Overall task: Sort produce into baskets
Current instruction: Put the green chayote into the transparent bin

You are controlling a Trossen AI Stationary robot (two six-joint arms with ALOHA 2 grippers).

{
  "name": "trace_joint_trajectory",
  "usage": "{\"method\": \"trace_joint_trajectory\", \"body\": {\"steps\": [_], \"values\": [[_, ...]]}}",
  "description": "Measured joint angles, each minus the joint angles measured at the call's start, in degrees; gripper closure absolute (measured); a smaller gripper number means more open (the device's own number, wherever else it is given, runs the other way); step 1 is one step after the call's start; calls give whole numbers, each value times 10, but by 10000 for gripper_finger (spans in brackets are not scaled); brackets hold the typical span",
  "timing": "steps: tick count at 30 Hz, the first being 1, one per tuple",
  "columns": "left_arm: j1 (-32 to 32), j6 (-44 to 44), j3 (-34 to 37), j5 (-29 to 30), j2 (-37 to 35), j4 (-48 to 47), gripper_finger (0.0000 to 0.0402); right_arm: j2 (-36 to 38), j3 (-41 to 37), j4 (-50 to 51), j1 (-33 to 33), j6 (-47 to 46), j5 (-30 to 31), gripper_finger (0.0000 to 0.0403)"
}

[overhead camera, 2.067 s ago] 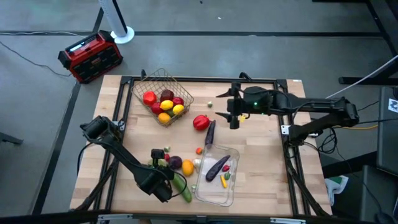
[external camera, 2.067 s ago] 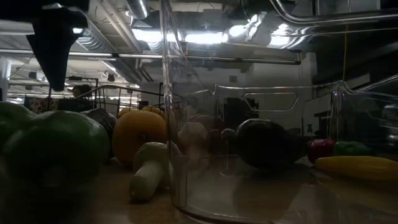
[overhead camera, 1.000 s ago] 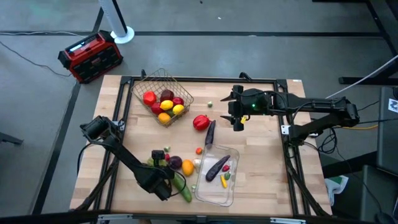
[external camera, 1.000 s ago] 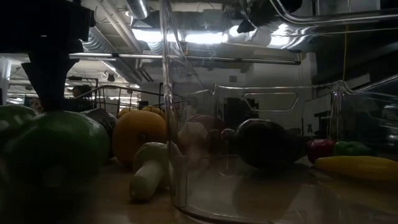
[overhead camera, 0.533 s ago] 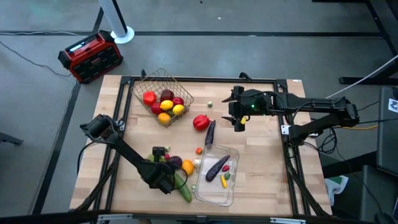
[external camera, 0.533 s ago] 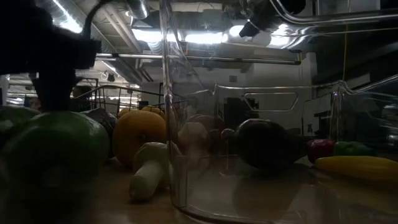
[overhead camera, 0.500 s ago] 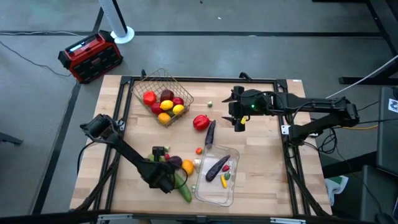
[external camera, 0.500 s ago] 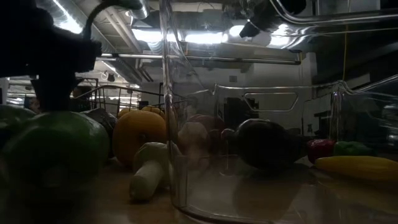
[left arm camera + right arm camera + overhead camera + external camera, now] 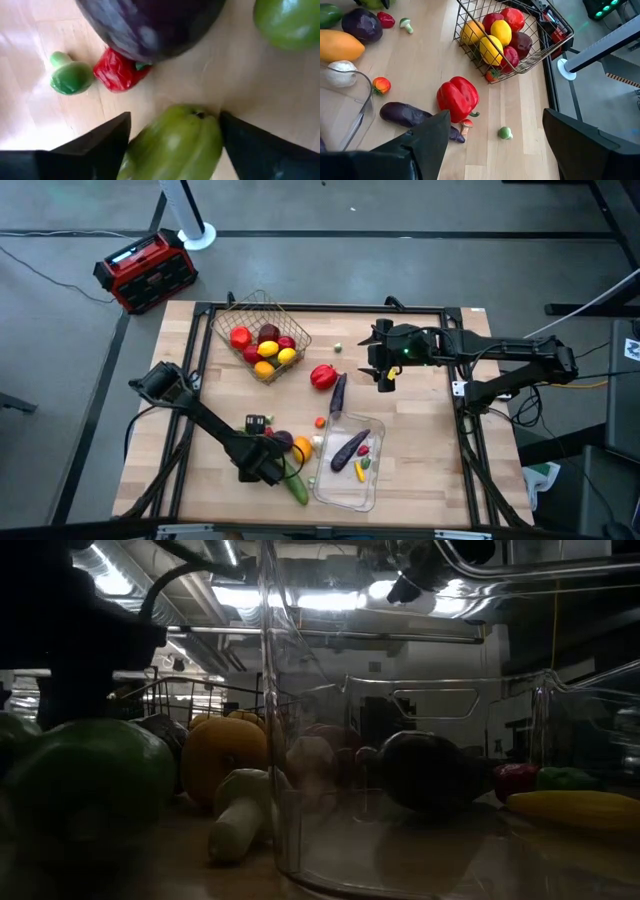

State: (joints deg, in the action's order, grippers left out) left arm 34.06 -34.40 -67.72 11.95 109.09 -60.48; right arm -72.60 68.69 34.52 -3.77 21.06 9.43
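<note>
A green pepper (image 9: 175, 145) sits between the spread fingers (image 9: 90, 150) of the left gripper (image 9: 268, 464), which is closing on it. It lies in a produce cluster just left of the clear tray (image 9: 372, 485): a dark purple eggplant (image 9: 150, 25), a small red pepper (image 9: 119, 75) and a small green mushroom-shaped veg (image 9: 70, 79) are close by.

The tray, near the table's front edge, holds a purple eggplant (image 9: 349, 449) plus small yellow, red and green bits.

Behind the tray are a loose eggplant (image 9: 339, 392) and a big red pepper (image 9: 322, 376). Further back-left is the wire basket (image 9: 232, 311) w/ red, yellow and orange fruit.

The right gripper (image 9: 384, 378) hovers behind the tray, right of the red pepper, fingers (image 9: 420, 145) wide apart, holding nothing.
</note>
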Motion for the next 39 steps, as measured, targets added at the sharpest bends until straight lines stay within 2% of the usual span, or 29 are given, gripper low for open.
{"method": "trace_joint_trajectory", "body": {"steps": [7,13,21,31,39], "values": [[0,0,-6,-6,1,-11,181,0,0,0,0,0,0,91],[0,0,-7,-6,1,-10,210,0,0,0,0,0,0,91],[-10,-26,-8,-12,-27,-8,212,0,0,-1,0,0,0,91],[-59,-114,-9,-12,-145,17,212,0,0,-1,0,0,4,91],[-110,-135,-10,-1,-205,192,212,0,0,0,0,0,5,91]]}}
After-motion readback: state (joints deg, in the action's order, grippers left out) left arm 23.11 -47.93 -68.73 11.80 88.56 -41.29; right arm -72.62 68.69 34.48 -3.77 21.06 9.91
